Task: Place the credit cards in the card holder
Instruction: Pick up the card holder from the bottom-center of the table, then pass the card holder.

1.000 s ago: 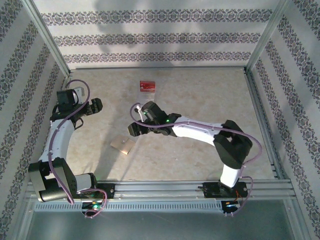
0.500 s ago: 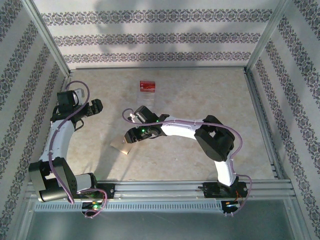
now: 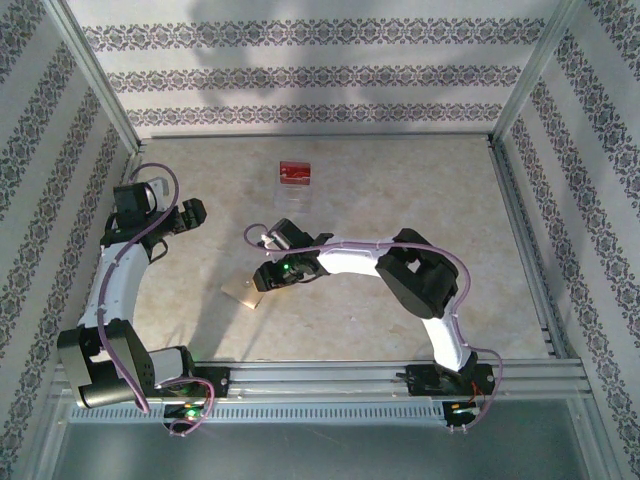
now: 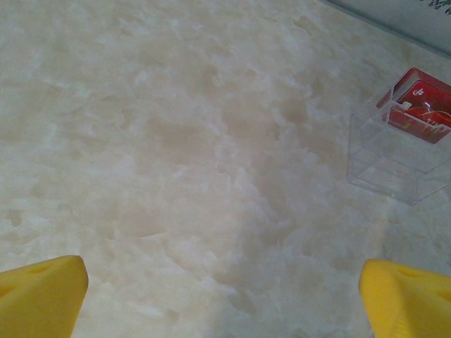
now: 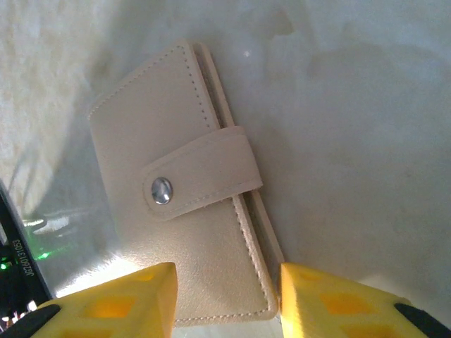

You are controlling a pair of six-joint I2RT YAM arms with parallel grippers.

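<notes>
card holder [image 3: 243, 292]: lies flat on the table [image 3: 400, 200], left of centre, nearer the front rail [image 3: 330, 375] than the far wall [image 3: 300, 80]. closed, tab [image 5: 211, 172] snapped over one long edge. bare table on its left side and toward the rail; no wall close.

right wrist view: long axis runs almost straight away from the fingers, leaning a little left at the far end. near short end sits between the two yellow fingers [image 5: 113, 303]. tab wraps in from the right-hand long edge and points left, snap [image 5: 161, 190] at its tip.

right gripper [image 3: 262, 280]: low over the holder's right side, jaws partly spread to about the holder's width. pinching or only flanking: cannot tell.

left gripper [image 3: 190, 213]: off to the left near the side wall, jaws spread wide, nothing between them, bare table below.

credit cards [image 3: 294, 171]: red stack at the far end of the clear case [image 3: 293, 185], near the far wall, well apart from the holder. open table between.
</notes>
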